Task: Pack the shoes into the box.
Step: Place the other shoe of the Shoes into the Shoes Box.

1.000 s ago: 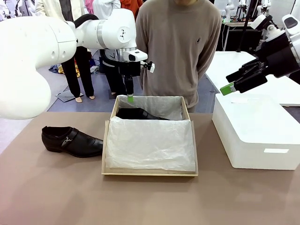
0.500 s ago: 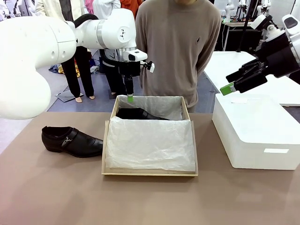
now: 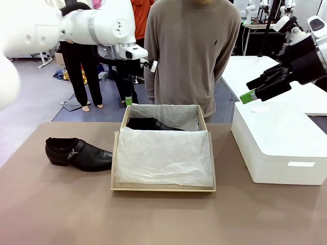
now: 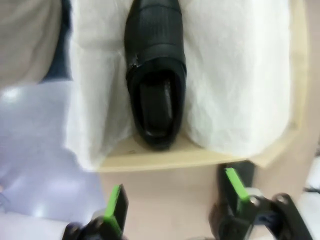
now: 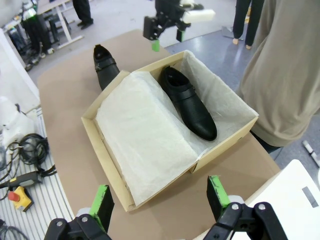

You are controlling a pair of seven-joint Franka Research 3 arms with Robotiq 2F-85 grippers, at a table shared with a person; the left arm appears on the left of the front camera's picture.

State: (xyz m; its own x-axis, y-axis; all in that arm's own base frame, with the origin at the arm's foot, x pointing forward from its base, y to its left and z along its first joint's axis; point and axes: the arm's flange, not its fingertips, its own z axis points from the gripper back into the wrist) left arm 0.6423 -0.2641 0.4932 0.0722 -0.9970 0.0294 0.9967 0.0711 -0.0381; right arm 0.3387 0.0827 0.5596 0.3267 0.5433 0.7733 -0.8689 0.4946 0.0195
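Observation:
One black glossy shoe (image 3: pixel 76 153) lies on its own on the brown table, left of the box (image 3: pixel 162 189). The other shoe (image 3: pixel 150 124) rests in the far part of the tan box, beside folded white tissue (image 3: pixel 163 155). My left gripper (image 3: pixel 129 100) hangs open and empty just beyond the box's far left corner. In the left wrist view, its green fingertips (image 4: pixel 116 205) are off the box's end, short of the boxed shoe (image 4: pixel 156 75). My right gripper (image 3: pixel 250 93) hovers open and empty, high over the white box. The right wrist view takes in both shoes (image 5: pixel 190 102) (image 5: pixel 105 65) and the left gripper (image 5: pixel 167 30).
A large white rectangular box (image 3: pixel 278 148) stands on the table's right side. A person (image 3: pixel 191 56) in a tan sweater stands right behind the shoebox at the far edge. The front strip of the table is bare. Cables and a controller (image 5: pixel 22 195) lie off the table's side.
My left arm has lifted and drawn back to the left, so its gripper now hangs higher and just off the box's far left corner. The right arm and both shoes are unmoved.

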